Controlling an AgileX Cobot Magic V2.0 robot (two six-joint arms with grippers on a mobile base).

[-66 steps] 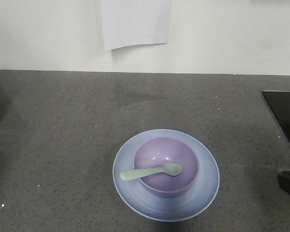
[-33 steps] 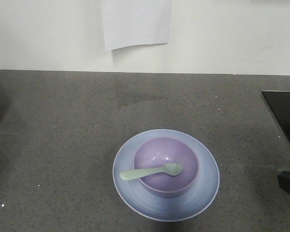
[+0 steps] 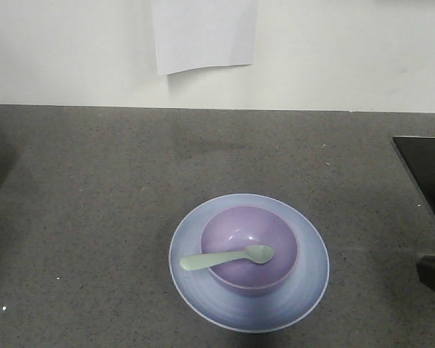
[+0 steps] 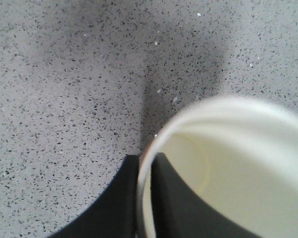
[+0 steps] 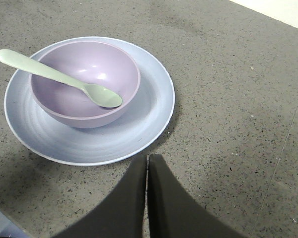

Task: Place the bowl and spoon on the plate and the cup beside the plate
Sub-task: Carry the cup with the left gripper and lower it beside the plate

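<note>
straddling the cup (image 4: 238, 168) rim, left jaws clamped on its wall

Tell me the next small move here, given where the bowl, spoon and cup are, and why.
Probably the left hand should carry the paper cup toward the plate and set it on the counter beside it. The bowl already sits on the plate with the spoon across it, while the cup's rim is clamped in the left hand, above the counter.

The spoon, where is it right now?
The spoon lies in the purple bowl, its handle poking over the bowl's left rim in the front view, and the bowl sits on the blue plate.
</note>
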